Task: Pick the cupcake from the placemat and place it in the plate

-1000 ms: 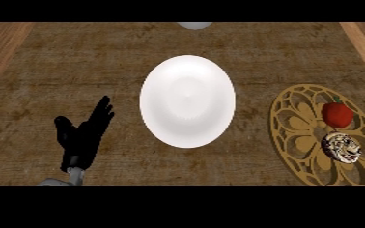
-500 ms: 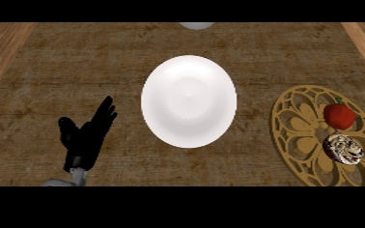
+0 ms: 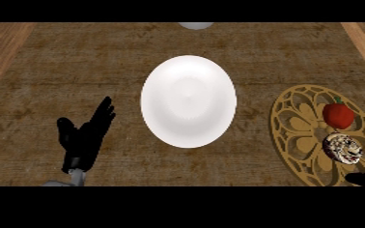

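- The plate (image 3: 188, 101) sits dead centre on the counter (image 3: 85, 58), white and with nothing on it yet.
- The placemat (image 3: 303, 135) is over at 4 o'clock from the plate, a round tan cut-out pattern thing, partly cut off by the right edge of the view.
- The cupcake (image 3: 343, 148) sits on the mat's lower right part, pale with dark swirly markings. It's right next to a red pepper (image 3: 338, 115), which is at 12 o'clock from it, so close they look like they're almost touching.
- The left hand (image 3: 84, 137) is at 8 o'clock from the plate, fingers straight and spread, pointing up, holding nothing. Looks like it's just resting there.
- The right hand: there's only a dark sliver (image 3: 356, 178) at the bottom right corner, just past the cupcake at 5 o'clock. That's probably it, but it's impossible to tell whether the fingers are open or curled.
- So the pick hasn't happened, the cupcake is untouched on the mat.
- Handling guess: a cupcake should be light, with a soft top that squashes easily and a firmer base. Best bet is to take it low around the sides, thumb on one side and fingers opposite, and stay off the top.
- Watch out for the pepper; coming in from the 6 o'clock side keeps the fingers away from it.
- There's also a small grey thing (image 3: 194, 25) at the far edge at 12 o'clock, can't tell what it is.
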Robot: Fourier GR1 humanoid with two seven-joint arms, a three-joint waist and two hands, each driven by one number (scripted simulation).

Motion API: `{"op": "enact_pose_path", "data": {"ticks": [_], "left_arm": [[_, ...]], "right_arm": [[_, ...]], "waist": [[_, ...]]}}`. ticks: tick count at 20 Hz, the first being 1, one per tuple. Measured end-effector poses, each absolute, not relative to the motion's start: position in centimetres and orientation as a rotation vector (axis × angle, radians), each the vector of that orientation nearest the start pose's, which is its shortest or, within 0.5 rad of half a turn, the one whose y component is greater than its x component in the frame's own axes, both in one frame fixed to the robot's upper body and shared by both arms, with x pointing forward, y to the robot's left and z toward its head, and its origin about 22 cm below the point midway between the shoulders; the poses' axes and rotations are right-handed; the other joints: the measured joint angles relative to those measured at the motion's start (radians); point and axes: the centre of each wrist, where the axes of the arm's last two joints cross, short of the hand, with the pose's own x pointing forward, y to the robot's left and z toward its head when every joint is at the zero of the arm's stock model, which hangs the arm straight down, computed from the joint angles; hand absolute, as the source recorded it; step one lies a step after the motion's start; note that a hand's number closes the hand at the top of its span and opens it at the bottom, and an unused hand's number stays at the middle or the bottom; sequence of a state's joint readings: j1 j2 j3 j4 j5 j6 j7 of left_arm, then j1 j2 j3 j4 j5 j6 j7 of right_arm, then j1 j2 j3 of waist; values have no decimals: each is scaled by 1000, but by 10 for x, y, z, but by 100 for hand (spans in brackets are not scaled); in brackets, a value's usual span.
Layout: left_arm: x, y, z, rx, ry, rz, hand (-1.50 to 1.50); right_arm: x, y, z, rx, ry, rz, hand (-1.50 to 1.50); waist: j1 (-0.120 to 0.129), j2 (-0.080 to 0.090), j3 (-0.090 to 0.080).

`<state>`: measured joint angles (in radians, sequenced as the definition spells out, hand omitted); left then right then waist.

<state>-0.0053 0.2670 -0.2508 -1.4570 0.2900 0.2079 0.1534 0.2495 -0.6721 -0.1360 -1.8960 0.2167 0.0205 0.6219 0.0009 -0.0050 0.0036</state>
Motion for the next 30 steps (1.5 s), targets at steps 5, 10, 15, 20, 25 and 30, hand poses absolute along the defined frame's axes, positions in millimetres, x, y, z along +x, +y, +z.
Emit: {"op": "enact_pose_path", "data": {"ticks": [5, 10, 15, 20, 25, 30], "left_arm": [[233, 240, -23, 4, -1243, -11, 0], [235, 242, -26, 6, -1239, -6, 0], [234, 241, -26, 12, -1248, -4, 0], [236, 244, -25, 4, -1243, -5, 0], [236, 245, -26, 7, -1247, -7, 0], [237, 248, -24, 7, -1246, -4, 0]], "right_arm": [[191, -364, 98, -898, -936, 424, -150], [199, -360, 87, -944, -870, 448, -150], [201, -360, 80, -947, -845, 454, -150], [215, -359, 60, -926, -824, 476, -150], [220, -360, 44, -915, -799, 553, 150], [213, -364, 42, -965, -820, 611, 150]], "waist": [[-1, 1, 0], [0, -1, 1], [-1, -2, 1], [2, -1, 2], [1, -4, -3], [-2, -6, -8]]}}
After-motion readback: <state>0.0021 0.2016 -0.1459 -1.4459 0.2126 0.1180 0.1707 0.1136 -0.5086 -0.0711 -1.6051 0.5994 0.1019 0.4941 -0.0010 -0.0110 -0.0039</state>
